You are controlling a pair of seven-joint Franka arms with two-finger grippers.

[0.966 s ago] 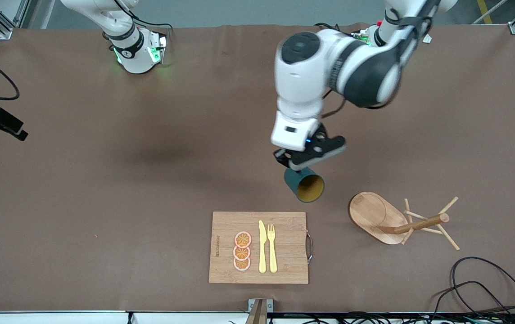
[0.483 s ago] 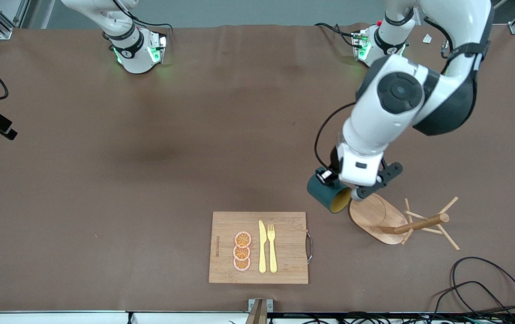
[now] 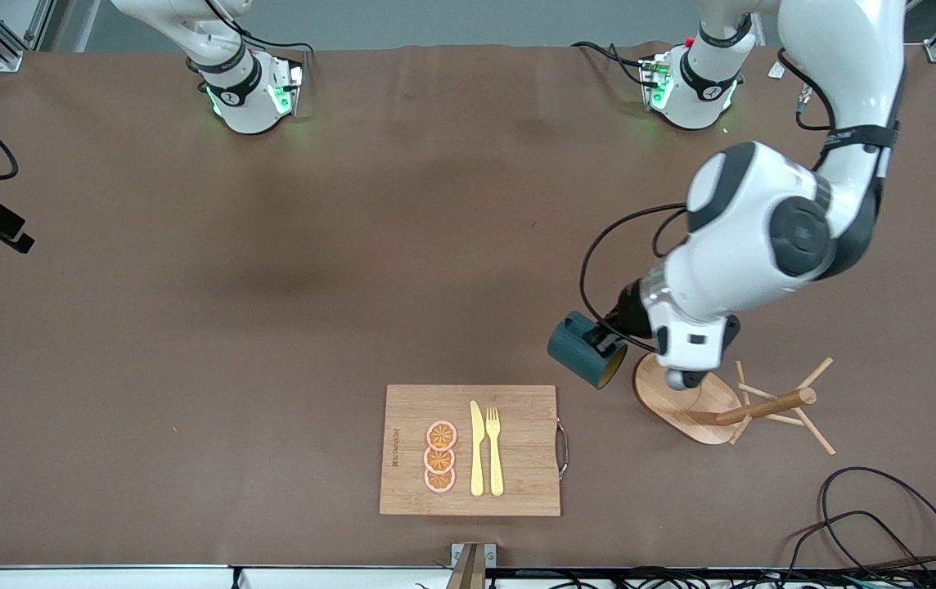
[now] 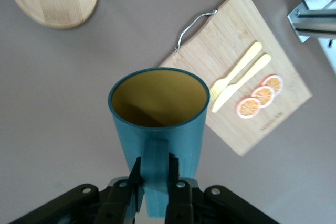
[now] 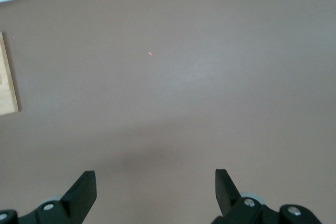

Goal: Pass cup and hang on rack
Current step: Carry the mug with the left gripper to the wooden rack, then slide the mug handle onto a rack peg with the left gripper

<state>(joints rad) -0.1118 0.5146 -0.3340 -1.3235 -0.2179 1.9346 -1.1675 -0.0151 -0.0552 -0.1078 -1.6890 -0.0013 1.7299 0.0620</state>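
Left arm holding the cup in the air beside the tipped-over rack.

I see the left gripper point(image 4: 155, 182) clamped on the handle of the cup point(image 3: 587, 350), which hangs tilted over bare table just beside the rack's oval base, mouth aimed up toward the left wrist. The rack point(image 3: 722, 398) lies on its side toward the left arm's end of the table, post and pegs pointing away from the cup, so the base stands between the cup and the pegs. My left arm's wrist overlaps part of that base in the front view. On the board lie a yellow knife point(image 3: 476, 448), a fork point(image 3: 494, 450) and three orange slices point(image 3: 440, 456). A black cable point(image 3: 869, 511) coils nearer the camera than the rack. The right gripper point(image 5: 155, 192) waits over bare table, fingers apart, holding nothing.
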